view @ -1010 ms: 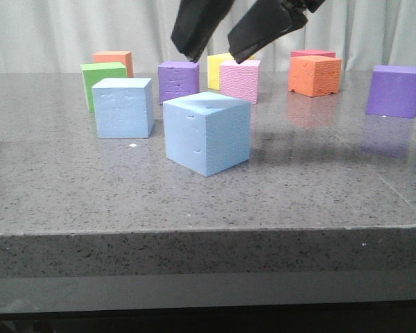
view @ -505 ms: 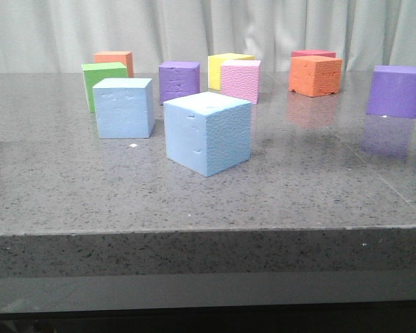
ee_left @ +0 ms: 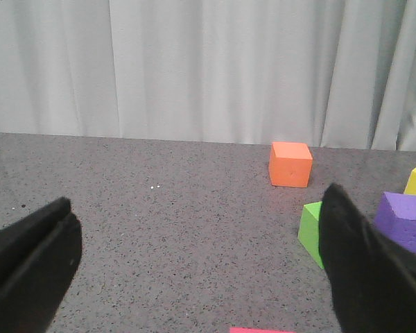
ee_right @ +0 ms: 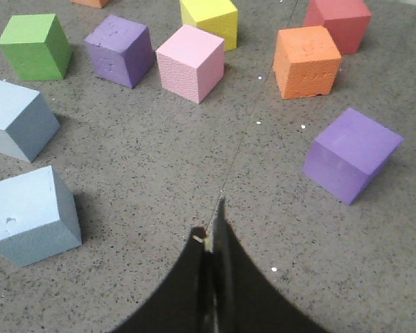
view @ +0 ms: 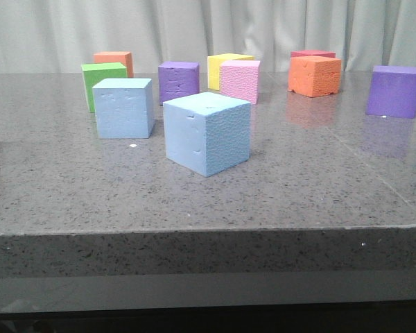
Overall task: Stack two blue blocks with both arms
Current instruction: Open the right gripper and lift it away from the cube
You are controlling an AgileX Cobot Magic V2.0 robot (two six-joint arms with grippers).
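Two blue blocks stand apart on the grey table. The nearer blue block [view: 208,133] sits turned corner-on near the middle; the farther blue block [view: 123,107] is behind it to the left. The right wrist view shows both, the nearer block [ee_right: 29,215] and the farther block [ee_right: 17,119]. My right gripper [ee_right: 211,232] is shut with nothing in it, raised above the table to the right of them. My left gripper [ee_left: 194,267] is open and empty over bare table, with no blue block in its view. Neither gripper shows in the front view.
Behind the blue blocks stand a green cube [view: 100,80], an orange cube [view: 114,61], a purple cube [view: 178,81], a yellow cube [view: 225,68] and a pink cube [view: 240,80]. To the right are another orange cube [view: 315,75], a red cube [view: 312,53] and a purple cube [view: 397,91].
One second ago an open gripper hung above the nearer blue block in the front view. It has since left that view. No cube has moved.
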